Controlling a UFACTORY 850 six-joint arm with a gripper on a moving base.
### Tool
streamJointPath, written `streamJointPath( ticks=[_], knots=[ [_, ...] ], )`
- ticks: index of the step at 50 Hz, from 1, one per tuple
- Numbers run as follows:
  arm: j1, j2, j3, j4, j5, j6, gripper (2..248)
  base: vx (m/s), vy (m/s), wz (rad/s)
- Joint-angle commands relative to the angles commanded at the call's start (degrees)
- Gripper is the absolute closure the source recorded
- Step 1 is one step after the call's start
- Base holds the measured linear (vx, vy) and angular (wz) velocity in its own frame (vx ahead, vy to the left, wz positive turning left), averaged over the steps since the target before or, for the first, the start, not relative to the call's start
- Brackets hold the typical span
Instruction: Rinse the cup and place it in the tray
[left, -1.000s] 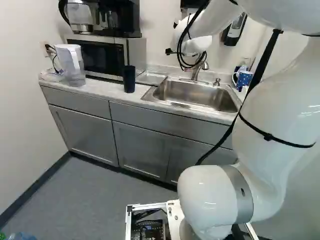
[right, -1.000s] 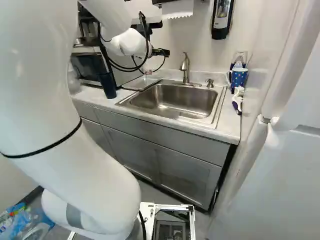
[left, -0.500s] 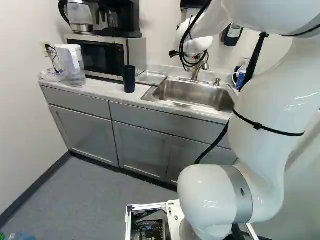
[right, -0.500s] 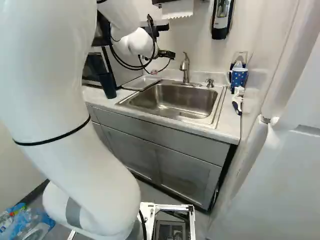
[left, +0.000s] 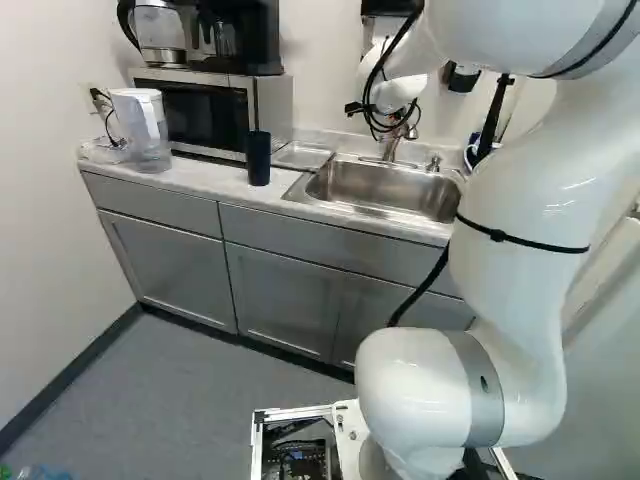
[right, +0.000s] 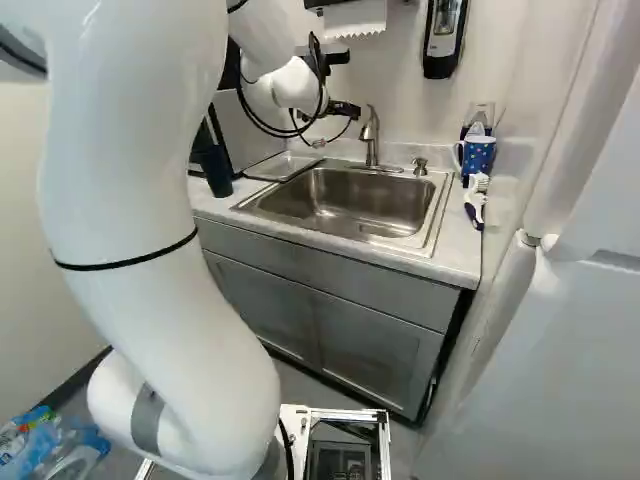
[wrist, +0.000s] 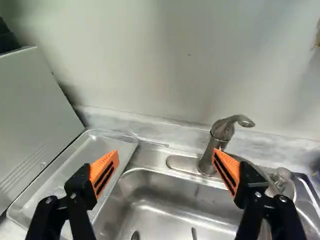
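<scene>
The end effector (right: 345, 110) is spread, and the wrist view cuts off the sink (wrist: 150, 159) and tray (wrist: 95, 147).

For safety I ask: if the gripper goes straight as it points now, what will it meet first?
Probably the wall behind the sink, though the gripper may brush the faucet first; depth is unclear.

Open room above tray (wrist: 102, 145) and sink (right: 350, 205); faucet (wrist: 220, 132) obstructs the back, depth hard to judge
</scene>
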Motion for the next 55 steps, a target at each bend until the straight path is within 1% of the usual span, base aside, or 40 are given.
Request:
streamJointPath(
  ticks=[27,44,55],
  knots=[
    [-2.2,-4.5,-5.0,0.0,0.0,0.0,3,0.000,0.000,0.000],
    [-3.0,-6.7,-7.6,0.0,0.8,0.0,3,0.000,0.000,0.000],
    [-3.1,-7.0,-8.0,0.0,1.9,0.0,3,0.000,0.000,0.000]
  ],
)
